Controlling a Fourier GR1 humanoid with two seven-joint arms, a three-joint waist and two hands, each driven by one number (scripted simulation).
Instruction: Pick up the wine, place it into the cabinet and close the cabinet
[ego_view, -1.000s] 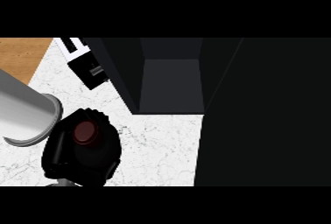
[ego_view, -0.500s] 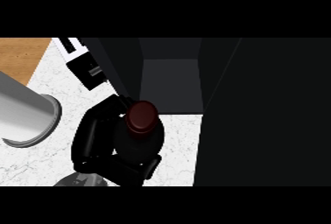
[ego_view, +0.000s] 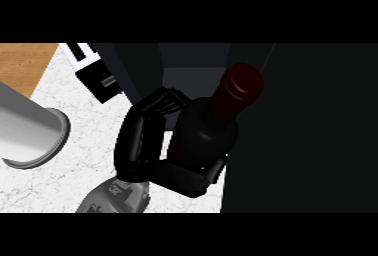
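Closest to the lower edge, a grey forearm can be seen coming up over the white marbled counter, and it ends in the black hand that is wrapped around the wine, fingers curled over the far side of the dark body and the thumb side tucked underneath. Which arm it is can't be settled for sure, but it's taken here as the left hand; the other hand isn't shown at all. The bottle is held up off the counter, tilted so the dark red cap points toward the cabinet, with the neck right at the mouth of the open compartment and the base not yet inside. Off to the left a grey cylinder is parked well apart from the action, and beyond it a strip of wooden surface is visible. The risky bit looks like the opening: it reads as narrow, and the big dark door is just beside the bottle on the right, so the cap or shoulder could get clipped on an edge if the bottle gets pushed in at this tilt, and the bottle could be twisted in the grasp.
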